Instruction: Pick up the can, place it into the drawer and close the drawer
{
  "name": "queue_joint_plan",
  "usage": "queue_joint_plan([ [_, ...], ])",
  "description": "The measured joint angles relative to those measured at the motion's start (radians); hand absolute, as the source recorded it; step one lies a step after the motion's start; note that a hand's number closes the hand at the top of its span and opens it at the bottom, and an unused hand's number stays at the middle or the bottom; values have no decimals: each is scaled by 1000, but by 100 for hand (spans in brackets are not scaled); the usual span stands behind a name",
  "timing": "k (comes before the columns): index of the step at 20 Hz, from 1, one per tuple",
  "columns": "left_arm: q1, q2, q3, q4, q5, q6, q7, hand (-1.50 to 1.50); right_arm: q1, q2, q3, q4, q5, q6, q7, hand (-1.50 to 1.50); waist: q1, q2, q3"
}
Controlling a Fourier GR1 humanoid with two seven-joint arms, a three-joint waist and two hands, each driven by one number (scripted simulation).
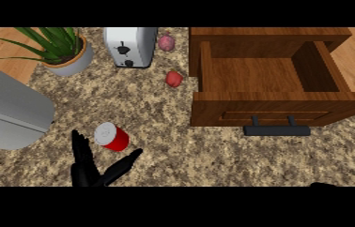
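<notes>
Leftmost on my counter: potted plant point(61, 48), toaster point(130, 46). Below them, red can point(113, 136) standing upright, just above my left hand point(88, 170), fingers spread, holding nothing. Rightward: wooden drawer point(270, 104) pulled open, black handle point(276, 129). Right hand point(324, 184) barely visible; state unclear.
</notes>
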State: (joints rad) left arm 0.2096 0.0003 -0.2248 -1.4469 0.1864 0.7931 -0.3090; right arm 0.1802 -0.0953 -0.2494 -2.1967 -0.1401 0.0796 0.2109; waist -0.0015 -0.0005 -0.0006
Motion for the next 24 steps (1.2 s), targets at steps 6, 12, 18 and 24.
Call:
queue_joint_plan([
  [6, -59, 0, 39, 135, 103, -31, -99, -150, -4, 1, -17, -40, -4, 5, 49, -150, -1, 0, 0],
  [12, -127, 2, 121, 315, 205, -107, -227, -150, -35, 1, -17, -30, 14, 5, 65, -150, 0, 0, 0],
  [18, -211, 13, 190, 444, 230, -169, -277, -150, -26, 12, -25, -40, 15, 22, 63, -150, -2, 0, 0],
  [24, -282, 18, 232, 553, 225, -238, -316, -150, -14, 19, -45, -64, 9, 35, 67, -150, -3, 0, 0],
])
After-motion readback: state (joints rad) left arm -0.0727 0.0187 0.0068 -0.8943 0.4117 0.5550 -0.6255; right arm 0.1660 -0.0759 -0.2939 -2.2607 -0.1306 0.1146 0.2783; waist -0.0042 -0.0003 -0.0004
